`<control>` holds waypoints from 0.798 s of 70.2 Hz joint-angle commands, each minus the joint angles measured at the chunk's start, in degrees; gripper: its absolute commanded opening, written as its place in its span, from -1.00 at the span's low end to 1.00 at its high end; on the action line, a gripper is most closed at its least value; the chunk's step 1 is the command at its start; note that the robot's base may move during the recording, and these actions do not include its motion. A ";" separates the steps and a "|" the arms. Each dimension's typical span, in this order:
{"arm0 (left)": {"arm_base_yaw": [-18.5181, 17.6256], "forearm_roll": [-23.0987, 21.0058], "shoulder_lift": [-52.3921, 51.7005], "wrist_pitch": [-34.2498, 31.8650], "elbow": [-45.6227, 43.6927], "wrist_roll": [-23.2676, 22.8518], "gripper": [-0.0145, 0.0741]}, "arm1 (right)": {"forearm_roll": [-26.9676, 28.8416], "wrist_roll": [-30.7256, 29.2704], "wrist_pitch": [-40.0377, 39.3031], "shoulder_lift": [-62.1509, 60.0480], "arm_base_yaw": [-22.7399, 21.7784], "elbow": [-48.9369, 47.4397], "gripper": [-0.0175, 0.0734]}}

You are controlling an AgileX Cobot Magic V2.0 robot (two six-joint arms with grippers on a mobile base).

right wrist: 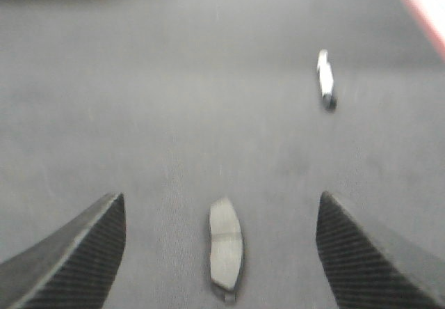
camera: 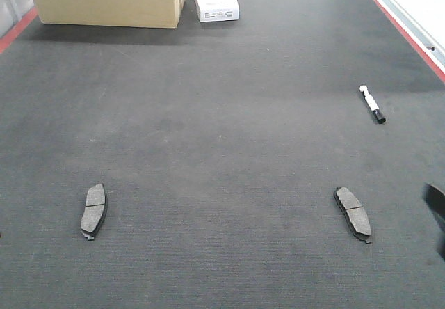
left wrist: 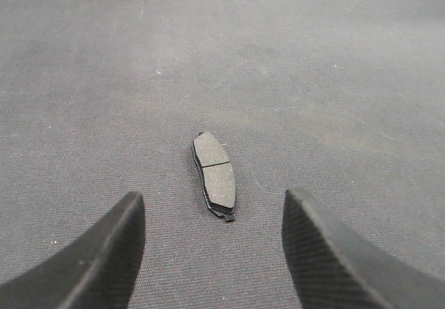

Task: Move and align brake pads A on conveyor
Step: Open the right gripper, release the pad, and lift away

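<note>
- While its fingers (left wrist: 104, 253) stand spread, empty, left gripper (left wrist: 211, 196) has left brake pad (left wrist: 215, 177) at 12 o'clock
- Right gripper (right wrist: 220, 197) likewise spread, empty; right brake pad (right wrist: 226, 250) blurred, seemingly untouched

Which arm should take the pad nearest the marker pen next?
Right. In its wrist view that brake pad lies centred between its open fingers, with the marker beyond. The left arm's fingers frame the other pad.
</note>
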 commanded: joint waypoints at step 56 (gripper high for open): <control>-0.19 0.17 0.18 -3.80 -1.65 -0.26 0.24 | 0.15 -0.22 -9.23 -9.75 -0.23 4.44 0.56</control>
